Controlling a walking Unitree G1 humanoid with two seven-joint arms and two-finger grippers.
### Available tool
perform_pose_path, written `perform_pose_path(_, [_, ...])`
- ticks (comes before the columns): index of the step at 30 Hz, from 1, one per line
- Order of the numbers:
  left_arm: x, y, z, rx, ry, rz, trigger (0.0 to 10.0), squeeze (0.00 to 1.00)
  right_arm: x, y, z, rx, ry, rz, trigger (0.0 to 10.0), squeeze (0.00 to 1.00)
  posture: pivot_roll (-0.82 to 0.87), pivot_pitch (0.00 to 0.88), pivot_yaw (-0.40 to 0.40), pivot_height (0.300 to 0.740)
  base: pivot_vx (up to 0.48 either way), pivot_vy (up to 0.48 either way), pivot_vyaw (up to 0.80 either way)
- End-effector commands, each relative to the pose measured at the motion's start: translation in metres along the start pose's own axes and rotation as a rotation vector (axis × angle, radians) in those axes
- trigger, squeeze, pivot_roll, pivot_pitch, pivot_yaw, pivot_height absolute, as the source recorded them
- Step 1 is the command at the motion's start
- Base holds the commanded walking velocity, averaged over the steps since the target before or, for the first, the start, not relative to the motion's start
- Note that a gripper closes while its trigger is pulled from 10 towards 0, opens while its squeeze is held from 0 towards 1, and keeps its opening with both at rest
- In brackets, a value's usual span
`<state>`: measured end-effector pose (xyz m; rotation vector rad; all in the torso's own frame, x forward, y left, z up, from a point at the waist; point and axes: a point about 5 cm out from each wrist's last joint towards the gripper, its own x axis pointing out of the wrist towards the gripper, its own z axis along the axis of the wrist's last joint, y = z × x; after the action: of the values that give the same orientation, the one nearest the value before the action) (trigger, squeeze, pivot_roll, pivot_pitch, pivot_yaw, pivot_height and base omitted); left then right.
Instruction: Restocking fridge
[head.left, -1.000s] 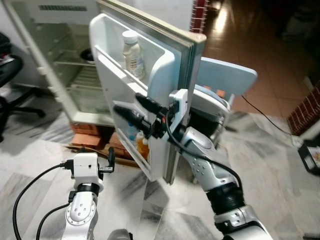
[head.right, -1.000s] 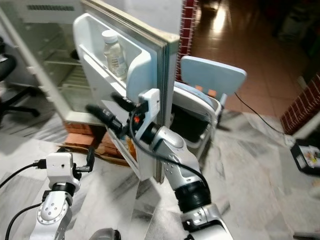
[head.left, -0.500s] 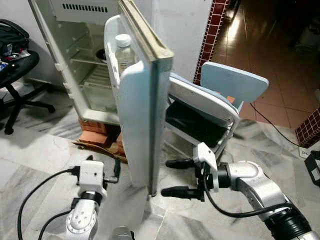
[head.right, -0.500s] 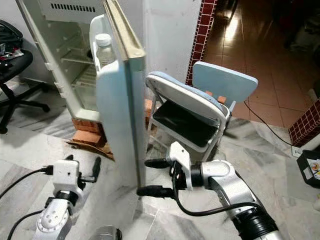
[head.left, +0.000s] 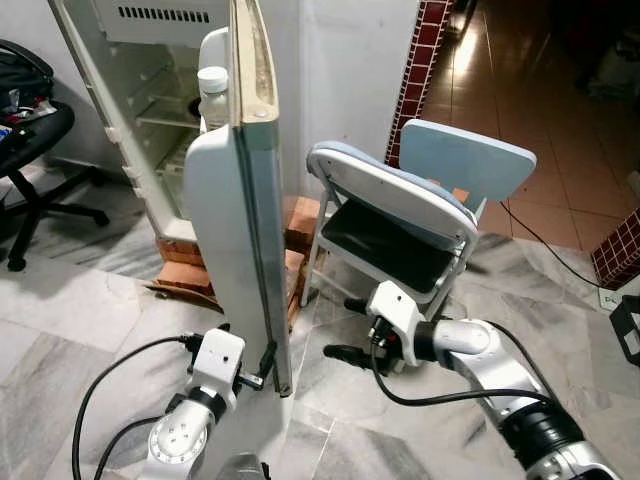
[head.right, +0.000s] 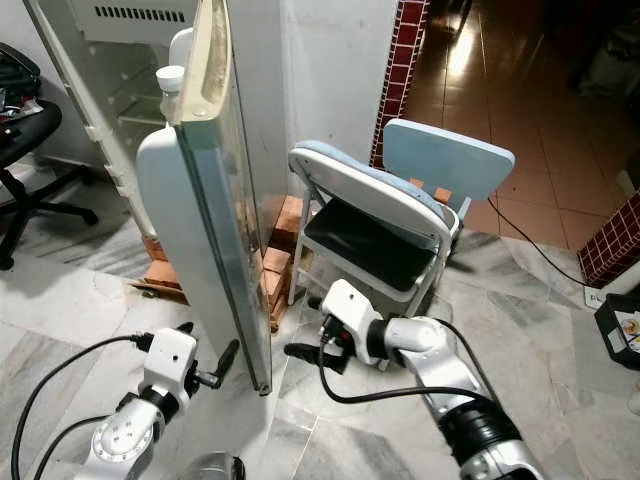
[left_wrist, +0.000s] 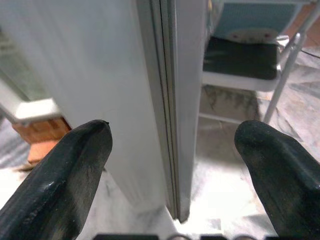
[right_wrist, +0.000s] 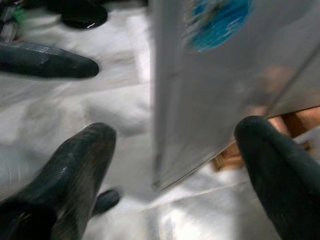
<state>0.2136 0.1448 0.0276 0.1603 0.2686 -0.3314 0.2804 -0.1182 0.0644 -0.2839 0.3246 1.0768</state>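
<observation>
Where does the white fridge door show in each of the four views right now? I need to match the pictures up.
Left eye view: white fridge door, edge-on, left of centre.
Right eye view: same door, further left.
Left wrist view: door's lower edge between the left gripper fingers.
Right wrist view: blurred door face ahead of the right gripper.
Shared landmark: pale blue folding chair, beside the door.

Door edge splits the floor space

The fridge door (head.left: 240, 230) stands edge-on between both arms, its lower corner near the left gripper (left_wrist: 172, 165). The folding chair (head.left: 400, 215) crowds the right gripper (head.left: 340, 328) from behind. Bare marble floor (head.left: 60, 310) lies open leftward; bricks (head.left: 185, 255) sit under the fridge.
</observation>
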Motion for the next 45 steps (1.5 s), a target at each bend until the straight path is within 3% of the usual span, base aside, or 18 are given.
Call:
perform_pose_path(1, [0.001,0.003,0.000,0.006,0.006,0.001,10.0,0.00,-0.001,-0.011,0.008,-0.021,-0.033,-0.087,10.0,0.00,0.06,0.040,0.004,0.740,0.000,0.000,0.00])
perform_pose_path(8, [0.015,0.014,0.006,0.034,-0.009,0.029,10.0,0.00,0.005,-0.021,0.014,-0.006,-0.076,-0.215,10.0,0.00,0.06,0.037,0.000,0.740,0.000,0.000,0.00])
perform_pose_path(11, [0.022,0.038,0.016,0.043,-0.041,0.160,10.0,0.00,0.010,-0.022,0.021,-0.011,-0.128,-0.262,10.0,0.00,0.06,0.034,0.001,0.740,0.000,0.000,0.00])
perform_pose_path(12, [0.022,0.038,0.016,0.043,-0.041,0.160,10.0,0.00,0.010,-0.022,0.021,-0.011,-0.128,-0.262,10.0,0.00,0.06,0.034,0.001,0.740,0.000,0.000,0.00])
perform_pose_path(14, [0.016,0.060,0.013,0.018,-0.036,0.288,10.0,0.00,0.010,-0.026,0.021,-0.007,-0.132,-0.304,10.0,0.00,0.06,0.032,0.002,0.740,0.000,0.000,0.00])
perform_pose_path(19, [-0.001,0.075,0.004,-0.014,-0.029,0.391,10.0,0.00,0.018,-0.031,0.033,-0.001,-0.173,-0.366,10.0,0.00,0.06,0.033,0.005,0.740,0.000,0.000,0.00])
perform_pose_path(22, [-0.018,0.072,-0.008,-0.020,0.001,0.426,10.0,0.00,0.031,-0.032,0.048,-0.008,-0.205,-0.401,10.0,0.00,0.07,0.031,0.007,0.740,0.000,0.000,0.00])
perform_pose_path(24, [-0.036,0.057,-0.023,-0.048,0.037,0.422,10.0,0.00,0.048,-0.032,0.068,0.016,-0.252,-0.421,10.0,0.00,0.08,0.032,0.002,0.740,0.000,0.000,0.00])
perform_pose_path(28, [-0.043,0.045,-0.028,-0.058,0.041,0.398,10.0,0.00,0.059,-0.028,0.082,0.045,-0.292,-0.400,10.0,0.00,0.10,0.030,-0.008,0.740,0.000,0.000,0.00])
perform_pose_path(29, [-0.046,0.033,-0.030,-0.054,0.037,0.356,10.0,0.00,0.071,-0.019,0.103,0.114,-0.371,-0.332,10.0,0.00,0.11,0.027,-0.014,0.740,0.000,0.000,0.00])
perform_pose_path(31, [-0.046,0.030,-0.030,-0.048,0.037,0.345,10.0,0.00,0.075,-0.015,0.110,0.139,-0.408,-0.300,10.0,0.00,0.12,0.025,-0.018,0.740,0.000,0.000,0.00])
perform_pose_path(32, [-0.044,0.028,-0.029,-0.034,0.031,0.336,10.0,0.00,0.078,-0.001,0.127,0.196,-0.519,-0.160,10.0,0.00,0.12,0.021,-0.022,0.740,0.000,0.000,0.00])
perform_pose_path(33, [-0.044,0.028,-0.029,-0.034,0.031,0.336,10.0,0.00,0.078,-0.001,0.127,0.196,-0.519,-0.160,10.0,0.00,0.12,0.021,-0.022,0.740,0.000,0.000,0.00])
perform_pose_path(34, [-0.043,0.028,-0.028,-0.032,0.028,0.335,10.0,0.00,0.078,0.010,0.137,0.230,-0.579,-0.058,10.0,0.00,0.12,0.021,-0.022,0.740,0.000,0.000,0.00])
perform_pose_path(35, [-0.040,0.031,-0.025,-0.038,0.022,0.339,10.0,0.00,0.075,0.033,0.150,0.202,-0.643,0.133,10.0,0.00,0.12,0.019,-0.023,0.740,0.000,0.000,0.00])
perform_pose_path(37, [-0.039,0.032,-0.023,-0.039,0.018,0.340,10.0,0.00,0.074,0.044,0.149,0.154,-0.635,0.194,10.0,0.00,0.12,0.019,-0.023,0.740,0.000,0.000,0.00])
perform_pose_path(41, [-0.036,0.033,-0.021,-0.028,0.008,0.332,10.0,0.00,0.080,0.032,0.123,0.106,-0.529,0.051,10.0,0.00,0.11,0.017,-0.018,0.740,0.000,0.000,0.00])
perform_pose_path(45, [-0.031,0.034,-0.015,-0.020,-0.018,0.340,10.0,0.00,0.067,0.009,0.099,0.088,-0.461,-0.140,10.0,0.00,0.10,0.021,-0.014,0.740,0.000,0.000,0.00])
